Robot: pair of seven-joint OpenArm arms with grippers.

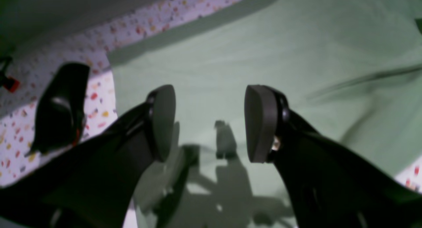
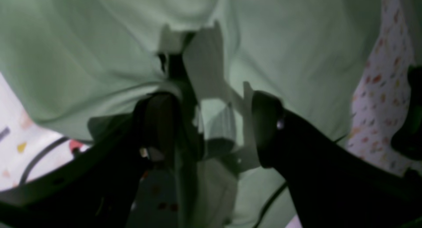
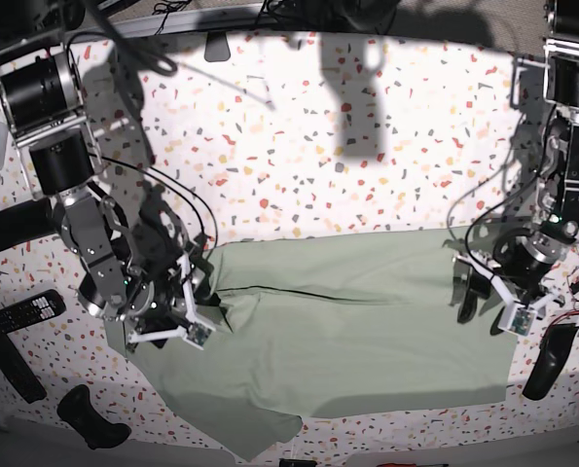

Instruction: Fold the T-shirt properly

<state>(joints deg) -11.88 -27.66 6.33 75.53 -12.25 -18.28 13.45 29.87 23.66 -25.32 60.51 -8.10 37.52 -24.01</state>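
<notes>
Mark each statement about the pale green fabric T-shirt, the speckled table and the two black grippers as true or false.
1. The pale green fabric T-shirt lies spread on the white speckled table. True.
2. The left gripper is shut on a fold of cloth. False: its jaws stand open, with nothing between them.
3. The right gripper is above the shirt with open jaws. True.
4. The shirt is already a small neat square. False: it is a wide sheet with an uneven lower corner.
5. A black remote control lies on the table. True.
</notes>
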